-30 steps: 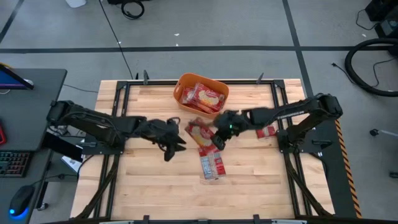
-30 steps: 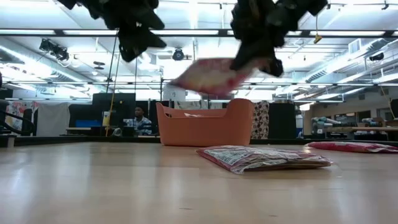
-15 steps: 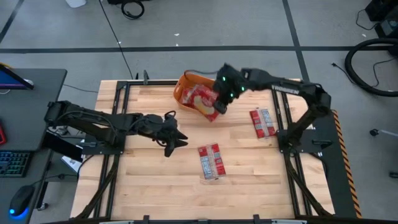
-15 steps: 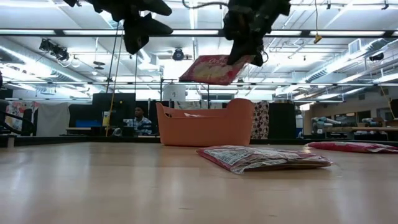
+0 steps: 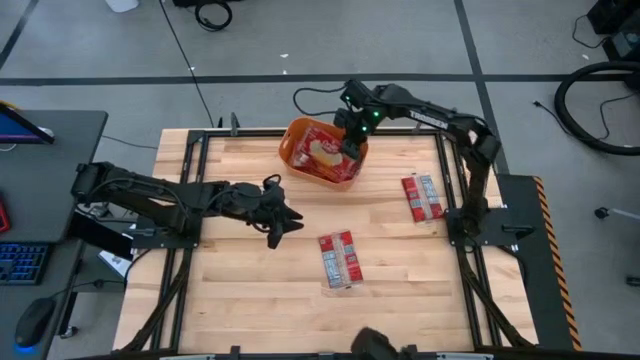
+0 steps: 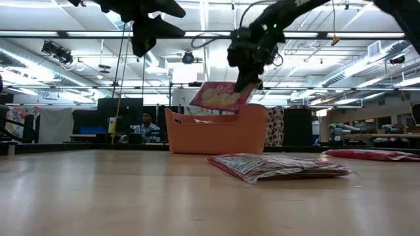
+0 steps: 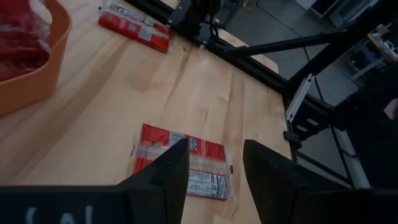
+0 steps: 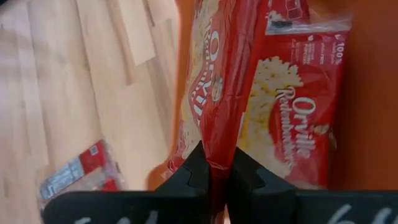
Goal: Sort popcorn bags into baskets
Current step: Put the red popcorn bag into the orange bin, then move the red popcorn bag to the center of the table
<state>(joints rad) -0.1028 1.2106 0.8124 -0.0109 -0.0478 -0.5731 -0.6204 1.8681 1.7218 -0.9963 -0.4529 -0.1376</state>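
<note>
Surface: wooden tabletop [image 5: 240,290] on a dark frame, with a workshop floor around it and a large lit hall beyond in the low view.
Nearest packet: one popcorn bag [image 5: 338,259] lies flat near the middle of the tabletop, print side up; not yet sorted.
Left gripper [image 5: 281,224]: hangs above the tabletop beside that packet, fingers [image 7: 161,174] parted and holding nothing; the packet shows between them in the left wrist view.
Second loose packet: another bag [image 5: 421,197] lies flat toward the right edge, well apart from the first; not yet sorted.
Orange tub [image 5: 295,160]: stands at the far edge of the tabletop, already holding several red packets.
Right gripper [image 5: 350,140]: reaches over the tub, fingers [image 8: 189,174] closed on the edge of a held bag [image 6: 220,96], which hangs just above the rim in the low view.
Progress (judgement): most packets appear to be in the tub; one is about to be dropped there, and two visible on the tabletop remain.
Background: a seated person [image 6: 148,126] is visible far behind the tub.
</note>
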